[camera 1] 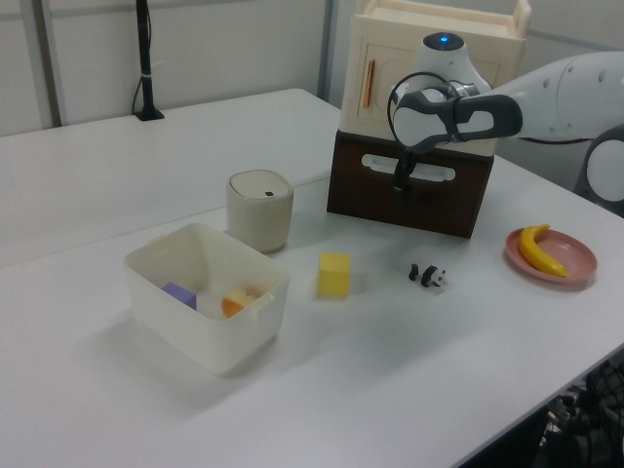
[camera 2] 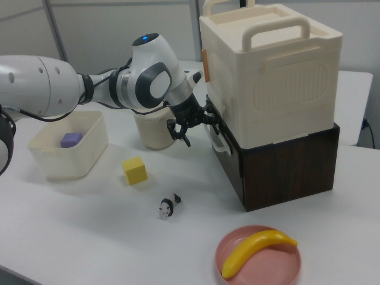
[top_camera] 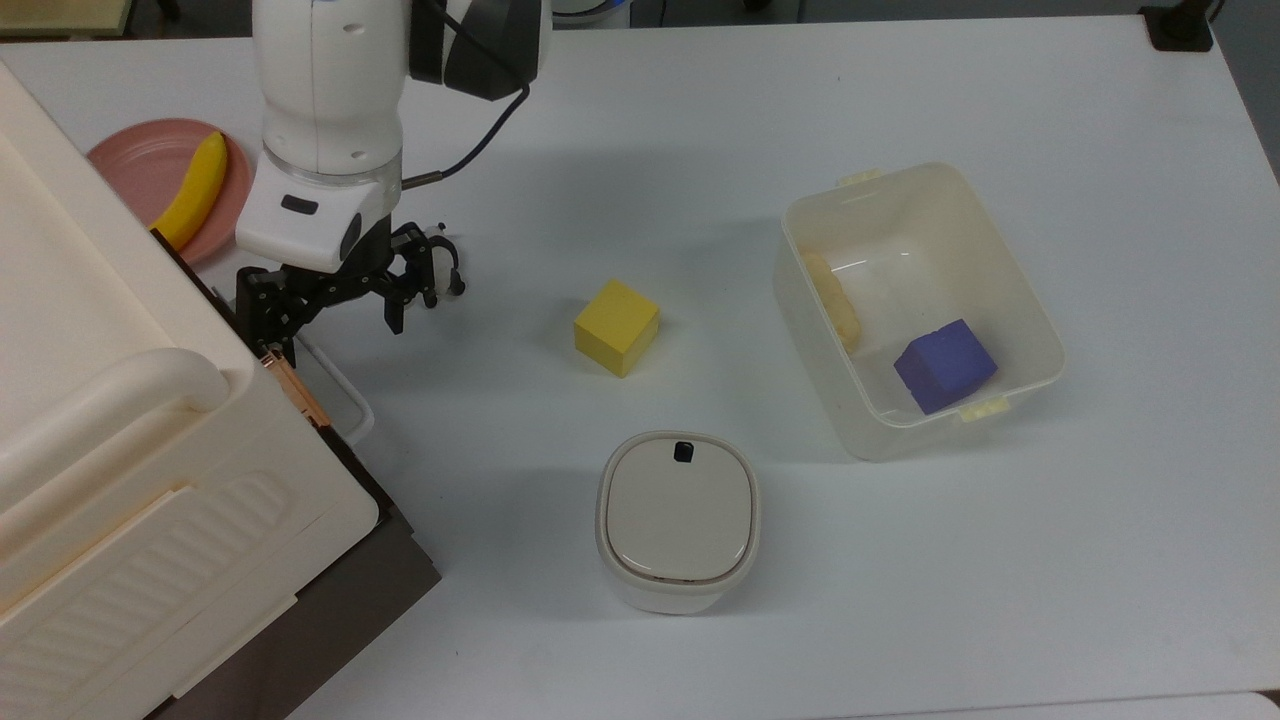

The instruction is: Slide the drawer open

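Here my black two-finger gripper (top_camera: 325,312), fingers spread, sits at the white loop handle (camera 1: 409,169) of the dark brown wooden drawer (camera 1: 409,195), beneath the cream ribbed plastic cabinet (camera 2: 273,71).

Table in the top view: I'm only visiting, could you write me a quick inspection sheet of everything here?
Surface: white table, dry and bare between items.
Job's things: drawer looks shut, white handle outside.
Clutter: yellow cube; lidded pot; plastic bin holding purple cube; banana on pink plate; small toy.
Grippers: gripper open, at the handle.
Cables: black cable on the arm.
Surroundings: cream cabinet above the drawer; black post.
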Robot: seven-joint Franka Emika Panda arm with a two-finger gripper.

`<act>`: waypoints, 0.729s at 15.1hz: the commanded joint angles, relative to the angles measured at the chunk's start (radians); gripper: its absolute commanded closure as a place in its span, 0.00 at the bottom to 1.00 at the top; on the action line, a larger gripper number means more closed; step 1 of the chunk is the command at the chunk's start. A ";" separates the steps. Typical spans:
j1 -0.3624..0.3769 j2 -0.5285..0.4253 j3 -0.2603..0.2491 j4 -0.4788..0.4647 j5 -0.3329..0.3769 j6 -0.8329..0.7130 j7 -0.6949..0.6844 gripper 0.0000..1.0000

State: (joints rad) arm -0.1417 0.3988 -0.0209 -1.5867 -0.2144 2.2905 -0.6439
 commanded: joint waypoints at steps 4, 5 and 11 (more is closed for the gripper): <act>-0.003 0.009 -0.002 0.016 -0.005 0.021 -0.005 0.00; -0.003 0.009 -0.002 0.014 -0.005 0.021 -0.003 0.00; -0.001 0.009 -0.001 0.014 -0.002 0.020 0.000 0.00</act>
State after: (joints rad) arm -0.1419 0.4015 -0.0209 -1.5826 -0.2144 2.2905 -0.6437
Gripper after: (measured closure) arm 0.000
